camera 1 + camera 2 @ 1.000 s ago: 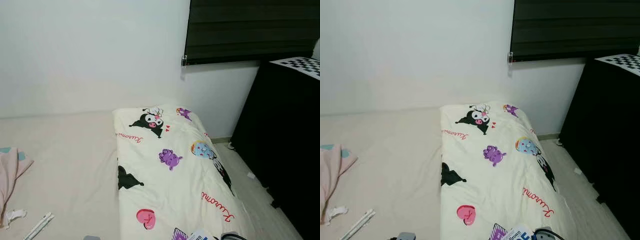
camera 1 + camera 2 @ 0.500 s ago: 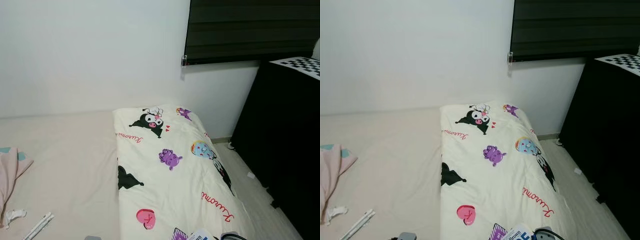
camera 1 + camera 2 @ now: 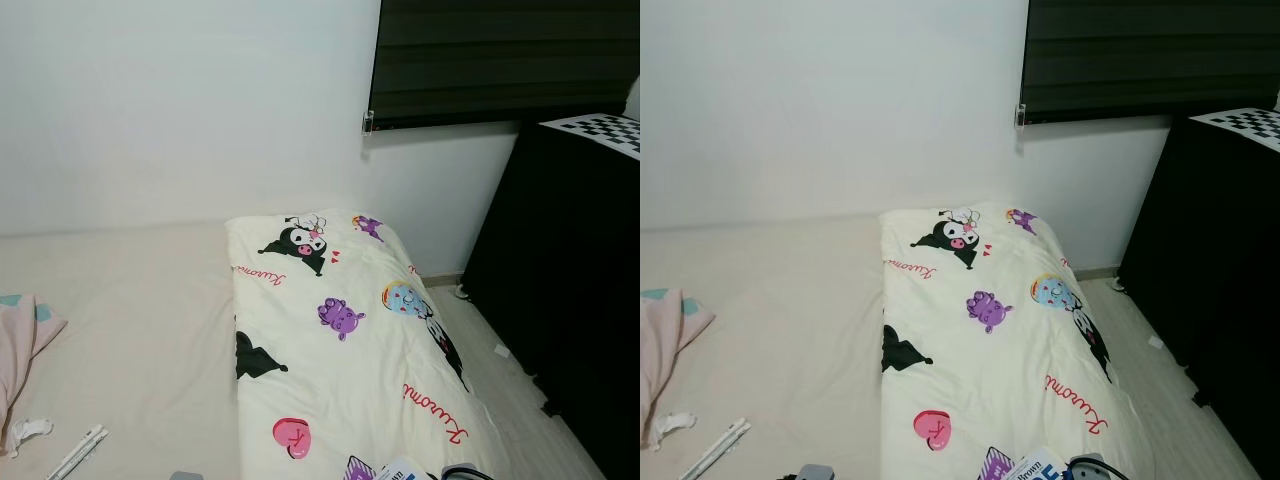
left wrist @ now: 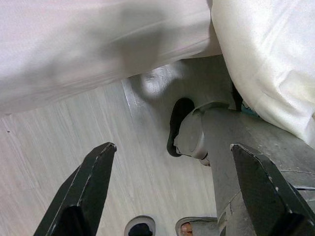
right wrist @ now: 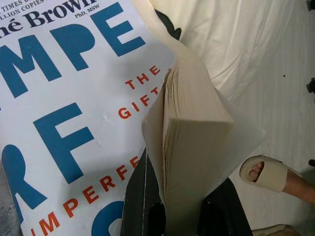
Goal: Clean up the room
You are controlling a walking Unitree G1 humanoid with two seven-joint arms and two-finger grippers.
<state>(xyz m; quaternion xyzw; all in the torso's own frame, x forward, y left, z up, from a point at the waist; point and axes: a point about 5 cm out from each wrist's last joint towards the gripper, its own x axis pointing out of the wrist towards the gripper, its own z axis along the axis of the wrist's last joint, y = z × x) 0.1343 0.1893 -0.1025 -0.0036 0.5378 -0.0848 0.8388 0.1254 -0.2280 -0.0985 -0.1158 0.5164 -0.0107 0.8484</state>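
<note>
My right gripper (image 5: 182, 212) is shut on a thick paperback book (image 5: 74, 113) with a white cover, big blue letters and red words; its black fingers (image 5: 140, 206) clamp the page block from both sides. The book's top corner (image 3: 1033, 468) peeks in at the bottom edge of the eye views, over the cartoon-print blanket (image 3: 340, 340). Hanging low beside the bed, my left gripper (image 4: 173, 146) is open over the pale wood floor (image 4: 74, 147), nothing between its fingers.
The bed (image 3: 140, 300) carries a pink cloth (image 3: 18, 340), a crumpled white scrap (image 3: 30, 430) and white sticks (image 3: 78, 452) at its left. A black cabinet (image 3: 570, 280) stands on the right past a narrow floor strip. A person's slippered foot (image 5: 263, 174) is close by.
</note>
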